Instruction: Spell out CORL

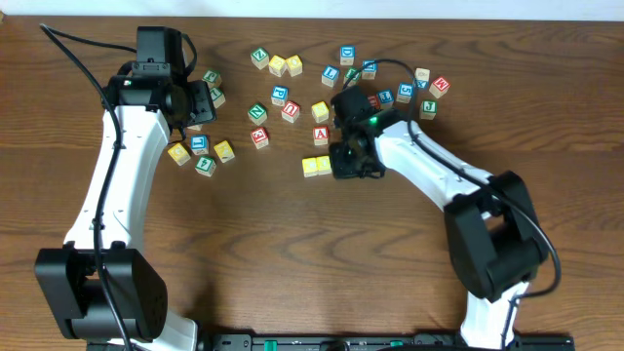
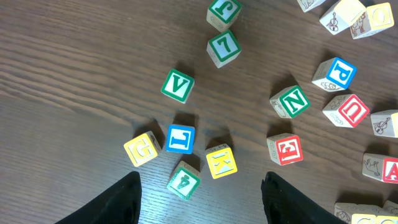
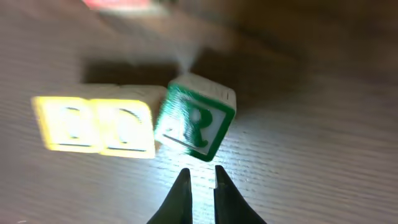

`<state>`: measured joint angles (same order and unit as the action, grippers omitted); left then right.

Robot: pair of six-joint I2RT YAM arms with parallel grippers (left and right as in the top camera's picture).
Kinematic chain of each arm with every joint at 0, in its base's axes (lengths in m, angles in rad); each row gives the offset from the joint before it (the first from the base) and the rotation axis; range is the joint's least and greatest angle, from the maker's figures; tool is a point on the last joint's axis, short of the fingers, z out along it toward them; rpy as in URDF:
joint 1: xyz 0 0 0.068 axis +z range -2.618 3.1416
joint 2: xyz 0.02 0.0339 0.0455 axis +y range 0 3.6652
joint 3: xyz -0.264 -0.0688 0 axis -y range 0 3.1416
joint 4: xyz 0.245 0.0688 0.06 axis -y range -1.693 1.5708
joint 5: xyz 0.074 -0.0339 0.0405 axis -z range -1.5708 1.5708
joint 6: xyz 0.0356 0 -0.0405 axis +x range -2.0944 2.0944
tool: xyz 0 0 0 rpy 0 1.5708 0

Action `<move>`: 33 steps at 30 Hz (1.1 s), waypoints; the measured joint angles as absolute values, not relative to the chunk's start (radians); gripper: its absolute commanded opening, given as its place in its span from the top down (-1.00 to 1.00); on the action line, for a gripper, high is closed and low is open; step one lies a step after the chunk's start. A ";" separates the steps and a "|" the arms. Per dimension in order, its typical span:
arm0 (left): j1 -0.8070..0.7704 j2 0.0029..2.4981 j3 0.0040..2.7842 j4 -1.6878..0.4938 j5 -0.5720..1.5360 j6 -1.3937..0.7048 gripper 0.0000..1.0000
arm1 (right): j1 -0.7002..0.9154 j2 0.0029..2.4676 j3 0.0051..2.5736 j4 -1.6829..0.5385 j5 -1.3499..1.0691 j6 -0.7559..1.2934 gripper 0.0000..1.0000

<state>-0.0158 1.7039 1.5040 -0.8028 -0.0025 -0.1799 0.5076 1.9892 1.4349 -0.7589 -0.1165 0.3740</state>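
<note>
Two yellow blocks (image 3: 93, 124) lie side by side, their letters blurred; they also show in the overhead view (image 1: 317, 166). A green R block (image 3: 196, 124) sits tilted against their right end. My right gripper (image 3: 202, 177) is just in front of the R block, fingers nearly together and empty; it also shows in the overhead view (image 1: 348, 161). A blue L block (image 2: 180, 139) lies among the left cluster, also seen from overhead (image 1: 199, 143). My left gripper (image 2: 202, 205) is open and empty above that cluster, shown from overhead (image 1: 202, 101).
Near the L block lie a yellow G (image 2: 142, 149), a yellow K (image 2: 221, 162), a green 4 block (image 2: 184, 182) and a green V (image 2: 178, 85). Several more letter blocks are scattered along the back of the table (image 1: 331, 73).
</note>
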 measured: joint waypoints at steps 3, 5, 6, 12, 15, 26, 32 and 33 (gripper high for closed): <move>-0.016 1.703 1.504 -0.803 -0.002 -0.180 -0.22 | 0.491 1.944 1.437 -0.718 -0.113 0.381 0.85; -0.016 1.703 1.504 -0.802 -0.002 -0.180 -0.22 | 0.482 1.932 1.441 -0.689 -0.103 0.394 0.85; -0.016 1.703 1.504 -0.803 -0.002 -0.180 -0.22 | 0.481 1.933 1.443 -0.680 -0.094 0.402 0.85; -0.016 1.704 1.504 -0.802 -0.002 -0.180 -0.23 | 0.480 1.970 1.443 -0.610 -0.070 0.430 0.85; -0.016 1.703 1.504 -0.802 -0.002 -0.180 -0.22 | 0.480 2.004 1.443 -0.593 -0.065 0.437 0.85; -0.016 1.703 1.504 -0.803 -0.002 -0.180 -0.22 | 0.481 2.049 1.443 -0.556 -0.059 0.440 0.85; -0.016 1.703 1.504 -0.803 -0.002 -0.180 -0.23 | 0.494 2.055 1.443 -0.552 -0.053 0.440 0.84; -0.016 1.703 1.504 -0.803 -0.002 -0.180 -0.23 | 0.497 2.055 1.443 -0.551 -0.052 0.440 0.84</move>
<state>-0.0158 1.7035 1.5040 -0.8028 -0.0025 -0.1799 0.4973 2.0552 1.4425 -0.5514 -0.0517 0.4404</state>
